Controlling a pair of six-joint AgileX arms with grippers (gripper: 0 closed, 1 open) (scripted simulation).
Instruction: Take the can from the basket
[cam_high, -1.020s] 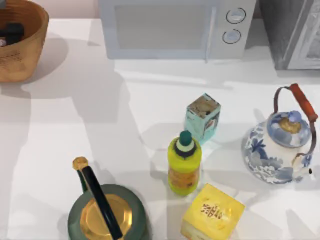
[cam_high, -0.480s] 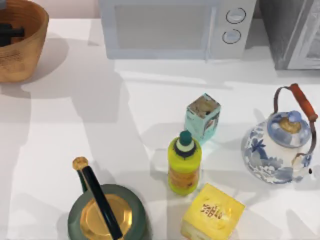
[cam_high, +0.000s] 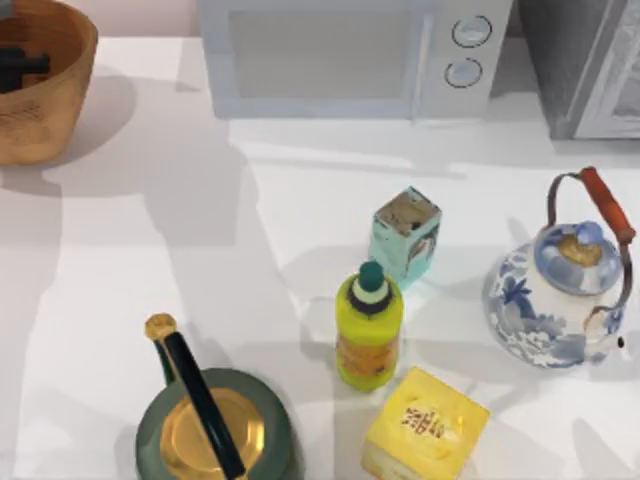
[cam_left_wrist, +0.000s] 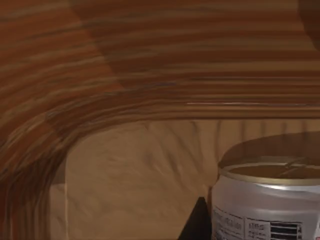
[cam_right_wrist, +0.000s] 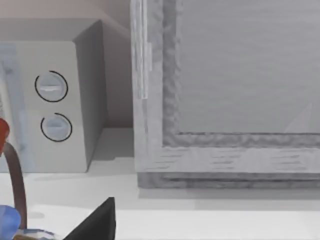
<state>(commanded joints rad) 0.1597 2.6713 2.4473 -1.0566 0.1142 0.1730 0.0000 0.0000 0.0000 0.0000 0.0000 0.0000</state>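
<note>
1. Can (cam_left_wrist: 267, 205): pale body with printed markings and a pale gold round top. It stands upright on the floor of the basket, close to the ribbed inner wall, as my left wrist view shows.
2. Left gripper (cam_high: 20, 66): down inside the basket at the far left corner of the table. A dark wedge of it lies just beside the can in the left wrist view. I cannot tell whether it is spread or closed on anything.
3. Basket (cam_high: 40, 120): large, round, woven, orange-tan. Its inner wall (cam_left_wrist: 150, 50) curves behind the can.
4. Table (cam_high: 130, 260): white top, bearing every item listed here.
5. Green kettle (cam_high: 215, 430): dark green, gold lid, dark handle across the top. It sits at the near edge, left of centre.
6. Yellow bottle (cam_high: 369, 335): green cap, upright, near the middle.
7. Yellow box (cam_high: 425, 425): at the near edge, just beside the bottle.
8. Teal carton (cam_high: 405, 235): upright, just behind the bottle.
9. Blue-and-white teapot (cam_high: 555, 300): red-gripped handle, at the right side.
10. Right gripper (cam_right_wrist: 95, 225): parked towards the right, facing the microwave's dials and the grey cabinet. I cannot tell its state.
11. Microwave (cam_high: 330, 60): white, two round dials, at the far edge.
12. Grey cabinet (cam_high: 590, 60): at the far right corner, just beside the microwave.
</note>
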